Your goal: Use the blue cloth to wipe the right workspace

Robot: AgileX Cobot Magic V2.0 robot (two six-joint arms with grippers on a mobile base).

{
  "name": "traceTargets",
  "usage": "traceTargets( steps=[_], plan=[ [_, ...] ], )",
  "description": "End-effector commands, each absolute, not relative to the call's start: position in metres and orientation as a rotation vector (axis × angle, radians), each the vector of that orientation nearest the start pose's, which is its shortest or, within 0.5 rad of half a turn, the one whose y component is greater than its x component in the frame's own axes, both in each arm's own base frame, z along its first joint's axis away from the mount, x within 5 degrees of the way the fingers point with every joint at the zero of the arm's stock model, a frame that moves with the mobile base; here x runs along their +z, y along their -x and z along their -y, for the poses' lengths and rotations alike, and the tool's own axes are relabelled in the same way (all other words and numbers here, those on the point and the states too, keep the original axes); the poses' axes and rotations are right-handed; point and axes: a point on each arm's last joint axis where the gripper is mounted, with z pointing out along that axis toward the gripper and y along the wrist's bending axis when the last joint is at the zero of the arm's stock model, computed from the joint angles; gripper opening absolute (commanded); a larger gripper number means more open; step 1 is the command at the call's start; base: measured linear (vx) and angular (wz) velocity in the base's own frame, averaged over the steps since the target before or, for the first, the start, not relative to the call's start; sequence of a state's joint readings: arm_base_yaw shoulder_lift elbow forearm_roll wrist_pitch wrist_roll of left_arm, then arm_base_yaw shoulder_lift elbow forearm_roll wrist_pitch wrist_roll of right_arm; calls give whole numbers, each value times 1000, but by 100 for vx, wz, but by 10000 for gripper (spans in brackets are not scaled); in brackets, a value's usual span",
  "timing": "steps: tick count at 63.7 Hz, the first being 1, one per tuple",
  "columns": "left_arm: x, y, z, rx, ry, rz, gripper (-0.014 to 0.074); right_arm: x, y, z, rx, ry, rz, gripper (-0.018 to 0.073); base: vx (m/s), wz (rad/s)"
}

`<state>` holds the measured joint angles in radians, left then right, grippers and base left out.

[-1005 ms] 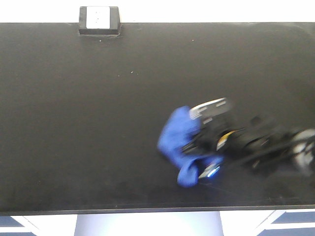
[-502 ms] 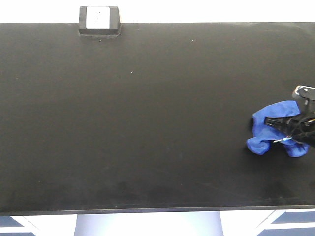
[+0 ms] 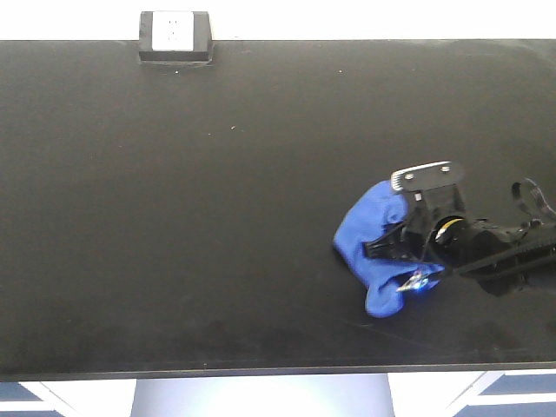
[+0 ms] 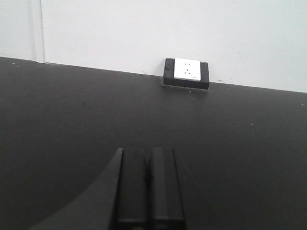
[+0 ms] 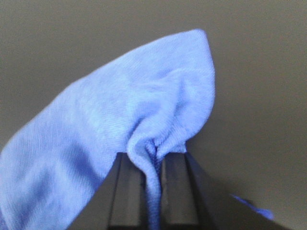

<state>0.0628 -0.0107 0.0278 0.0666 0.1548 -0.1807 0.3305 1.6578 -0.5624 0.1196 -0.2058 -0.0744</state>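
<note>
The blue cloth (image 3: 369,239) lies crumpled on the black table (image 3: 217,217), right of centre near the front. My right gripper (image 3: 393,252) is shut on the blue cloth and holds a fold of it above the tabletop. In the right wrist view a fold of the cloth (image 5: 120,120) is pinched between the two dark fingers (image 5: 127,191) of the right gripper (image 5: 152,160). My left gripper (image 4: 147,158) shows only in the left wrist view, shut and empty above the bare table.
A black socket box with a white face (image 3: 175,35) sits at the table's far edge; it also shows in the left wrist view (image 4: 187,73). A white wall stands behind it. The table's front edge (image 3: 261,375) runs along the bottom.
My right gripper swept the cloth from centre-right out to the far right edge, and has now dragged it back left toward the middle.
</note>
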Motion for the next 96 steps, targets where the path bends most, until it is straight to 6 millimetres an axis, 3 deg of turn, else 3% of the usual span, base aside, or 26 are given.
traceTargets(
  steps=[1, 9, 17, 32, 46, 58, 68, 79, 88, 96],
  plan=[
    [188, -57, -4, -47, 147, -1581, -6, 163, -269, -91, 171, 320, -2216, 323, 0, 0],
    [188, -57, -4, -47, 147, -1581, -6, 176, -267, -89, 177, 302, -2170, 491, 0, 0],
    [188, -57, -4, -47, 147, -1581, -6, 192, -261, -87, 187, 298, -2141, 584, 0, 0],
    [188, -57, -4, -47, 147, -1581, -6, 242, -214, -75, 231, 313, -2207, 590, 0, 0],
    [188, -57, -4, -47, 147, -1581, -6, 297, -158, -57, 291, 276, -2035, 586, 0, 0],
    [188, -57, -4, -47, 147, -1581, -6, 326, -118, -44, 319, 259, -1856, 586, 0, 0],
    [188, -57, -4, -47, 147, -1581, -6, 341, -93, -34, 300, 265, -1722, 586, 0, 0],
    [188, -57, -4, -47, 147, -1581, -6, 347, -73, -22, 134, 335, -1613, 570, 0, 0],
    [188, -57, -4, -47, 147, -1581, -6, 350, -52, -7, 59, 208, -1577, 503, 0, 0],
    [188, -57, -4, -47, 147, -1581, -6, 339, -37, 0, -17, 108, -1532, 401, 0, 0]
  ],
)
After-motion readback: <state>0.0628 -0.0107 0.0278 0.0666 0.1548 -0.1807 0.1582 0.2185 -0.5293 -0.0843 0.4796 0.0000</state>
